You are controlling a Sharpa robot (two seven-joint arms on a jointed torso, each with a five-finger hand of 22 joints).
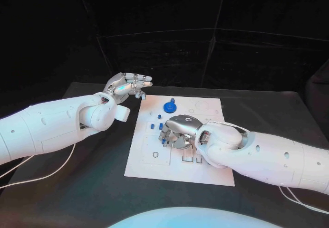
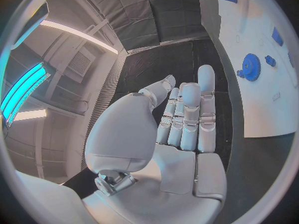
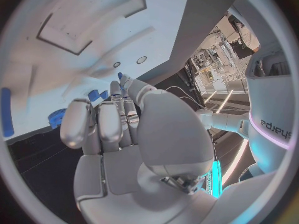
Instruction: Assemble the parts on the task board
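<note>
Board: white task board [image 1: 179,164] lies in the middle of the black table [image 1: 274,109], between my two arms.
Parts: a blue gear [image 1: 170,105] stands near the board's far end; small blue pieces [image 1: 155,126] sit in a short row just below it, beside my right hand.
Right hand: my right hand [image 1: 179,133] is low over the middle of the board, fingers [image 3: 118,92] reaching down toward the small blue pieces. It most likely has one pinched.
Left hand: my left hand [image 1: 127,84] is raised off the board's far left corner, over bare table, fingers [image 2: 187,114] straight and side by side, holding nothing.
Gear relative to left hand: near, off to the finger side, apart from it; the gear [image 2: 251,67] shows well clear of the fingertips.
Risk one: my right hand is close beside the pieces, so a fingertip could nudge a neighbouring piece out of its row.
Risk two: a small piece pinched at a slant would likely jam or tip at its seat.
Risk three: my right forearm lies across the board's near half and could shift the board if it drags.
</note>
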